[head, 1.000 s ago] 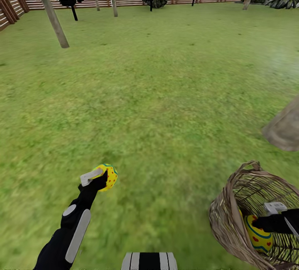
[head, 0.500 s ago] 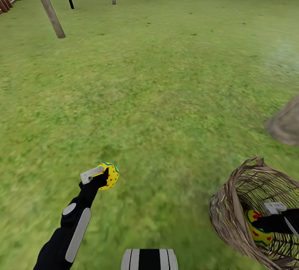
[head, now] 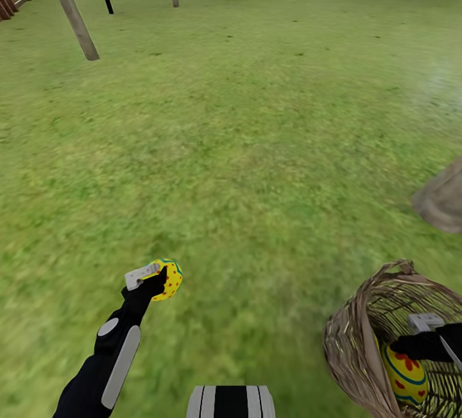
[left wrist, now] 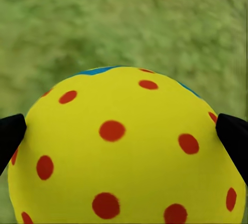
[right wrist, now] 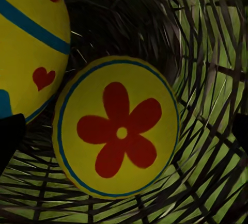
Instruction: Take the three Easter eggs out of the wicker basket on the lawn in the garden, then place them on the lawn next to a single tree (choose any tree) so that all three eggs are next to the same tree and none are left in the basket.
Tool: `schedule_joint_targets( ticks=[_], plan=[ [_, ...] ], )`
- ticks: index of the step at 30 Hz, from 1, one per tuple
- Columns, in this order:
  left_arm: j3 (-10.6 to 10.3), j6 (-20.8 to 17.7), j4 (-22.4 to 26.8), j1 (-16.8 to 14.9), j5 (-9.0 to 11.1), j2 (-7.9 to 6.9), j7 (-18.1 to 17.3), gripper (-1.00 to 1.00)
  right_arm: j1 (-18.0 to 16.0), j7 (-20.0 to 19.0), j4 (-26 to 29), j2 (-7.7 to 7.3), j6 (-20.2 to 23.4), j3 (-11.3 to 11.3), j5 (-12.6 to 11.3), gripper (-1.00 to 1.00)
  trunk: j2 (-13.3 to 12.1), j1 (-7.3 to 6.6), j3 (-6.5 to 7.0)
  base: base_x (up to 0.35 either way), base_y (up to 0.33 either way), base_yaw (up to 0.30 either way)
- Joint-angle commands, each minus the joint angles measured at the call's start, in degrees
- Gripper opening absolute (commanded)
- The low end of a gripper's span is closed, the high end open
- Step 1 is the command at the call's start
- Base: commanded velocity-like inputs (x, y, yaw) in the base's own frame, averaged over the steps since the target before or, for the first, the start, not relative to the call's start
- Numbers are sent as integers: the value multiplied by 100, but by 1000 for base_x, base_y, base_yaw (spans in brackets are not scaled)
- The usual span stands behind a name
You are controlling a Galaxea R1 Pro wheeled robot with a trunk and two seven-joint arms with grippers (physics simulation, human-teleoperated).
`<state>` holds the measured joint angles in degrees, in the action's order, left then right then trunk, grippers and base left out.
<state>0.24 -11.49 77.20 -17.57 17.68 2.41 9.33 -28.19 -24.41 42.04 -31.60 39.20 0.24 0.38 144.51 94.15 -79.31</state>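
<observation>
Your left hand (head: 156, 275) is clamped on one yellow egg with red dots and a blue-green band (head: 168, 278), held above the short green lawn (head: 256, 148). Your right hand (head: 410, 338) sits inside the brown openwork wicker basket (head: 346, 341); you cannot tell whether it is closed. Two yellow eggs lie in the basket: one with a red flower (right wrist: 118, 131), one with blue bands and red hearts (right wrist: 28, 43), touching.

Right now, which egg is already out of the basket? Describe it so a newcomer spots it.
Start at the brown woven wicker basket at the head view's lower right, then look left across the short green lawn. The small yellow egg with red dots is clamped in the left hand above the grass, not in the basket.
</observation>
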Motion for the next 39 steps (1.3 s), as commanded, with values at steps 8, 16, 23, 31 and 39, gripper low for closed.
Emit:
schedule_joint_targets(
  ticks=[8, 16, 23, 31, 39],
  plan=[
    [14, -37, 83, -1, 79, 50, 49, -100, -2, -20, 6, -4, 25, 2, 5, 100, 6, 7, -71, 3, -1, 0],
    [7, -37, 111, -1, 78, 49, 51, -100, -2, -21, 6, -13, 24, -3, -3, 100, 16, 28, -248, 0, 0, 0],
    [-7, -37, 98, -1, 78, 58, 51, -100, -2, -20, 6, -13, 18, -7, -3, 100, 26, 46, -403, 0, 0, 0],
    [-22, -29, 111, -1, 78, 58, 43, -100, -2, -20, 6, -13, 23, -7, 4, 100, 37, 67, -580, 0, 0, 0],
    [-24, -29, 104, -1, 92, 67, 43, -100, -2, -23, 6, -13, 16, -7, -3, -100, 43, 79, -691, 0, 0, 0]
  ],
)
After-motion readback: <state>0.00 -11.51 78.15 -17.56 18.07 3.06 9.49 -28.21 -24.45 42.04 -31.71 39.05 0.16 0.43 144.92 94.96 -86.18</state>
